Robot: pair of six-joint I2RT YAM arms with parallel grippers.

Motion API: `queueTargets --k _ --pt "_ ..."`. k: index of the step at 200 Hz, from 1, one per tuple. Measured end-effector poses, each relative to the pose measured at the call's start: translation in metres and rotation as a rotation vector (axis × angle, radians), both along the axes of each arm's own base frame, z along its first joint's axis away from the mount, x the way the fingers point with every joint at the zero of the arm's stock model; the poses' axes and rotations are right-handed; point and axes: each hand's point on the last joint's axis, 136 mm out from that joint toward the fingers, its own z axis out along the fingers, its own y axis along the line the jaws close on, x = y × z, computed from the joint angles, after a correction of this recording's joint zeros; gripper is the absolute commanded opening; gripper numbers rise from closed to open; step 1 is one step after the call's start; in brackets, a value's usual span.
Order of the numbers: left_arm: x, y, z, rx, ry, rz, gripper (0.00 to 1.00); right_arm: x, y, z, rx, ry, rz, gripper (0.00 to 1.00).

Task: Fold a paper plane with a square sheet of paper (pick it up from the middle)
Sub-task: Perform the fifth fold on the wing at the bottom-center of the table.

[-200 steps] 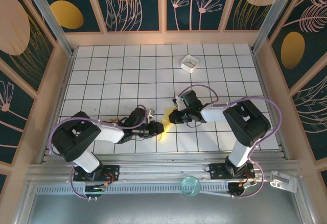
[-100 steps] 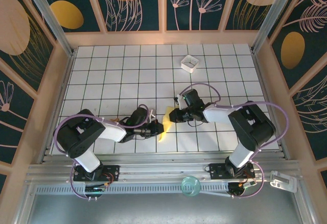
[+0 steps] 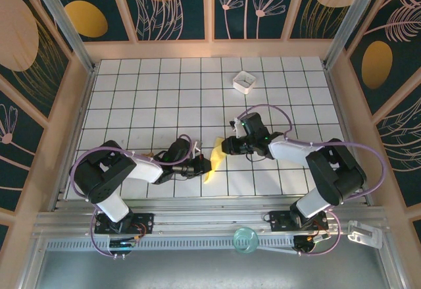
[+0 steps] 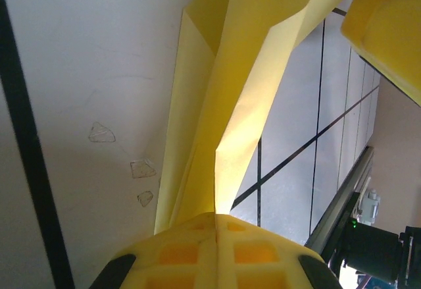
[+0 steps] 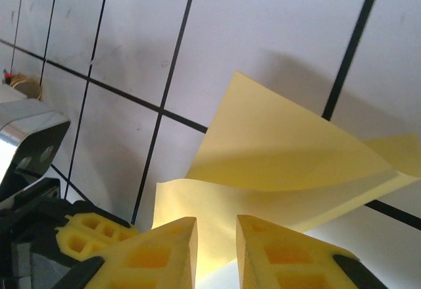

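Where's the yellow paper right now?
In the top view, the yellow paper is front-centre on the grid table, between the two hands: the left hand pinches its left edge, the right hand is beside its right.

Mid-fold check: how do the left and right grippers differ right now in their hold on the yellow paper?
The left gripper is shut on the folded yellow paper sheet, pinching it. The right gripper has a visible gap between its jaws. The left gripper meets the paper at its nearer end, the right gripper at its farther end. Both have yellow fingertips and sit low over the white gridded table.
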Motion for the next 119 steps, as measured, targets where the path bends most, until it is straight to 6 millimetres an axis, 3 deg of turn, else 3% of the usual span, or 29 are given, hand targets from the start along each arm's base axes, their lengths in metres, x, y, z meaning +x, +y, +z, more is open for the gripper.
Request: queueTargets --k 57,119 --pt "0.002 -0.006 0.006 -0.012 0.001 -0.012 0.06 0.005 -0.006 0.004 -0.045 -0.045 -0.042 0.29" --pt "0.003 -0.007 0.007 -0.007 0.009 -0.014 0.07 0.021 -0.054 -0.005 -0.204 -0.026 -0.246 0.45"
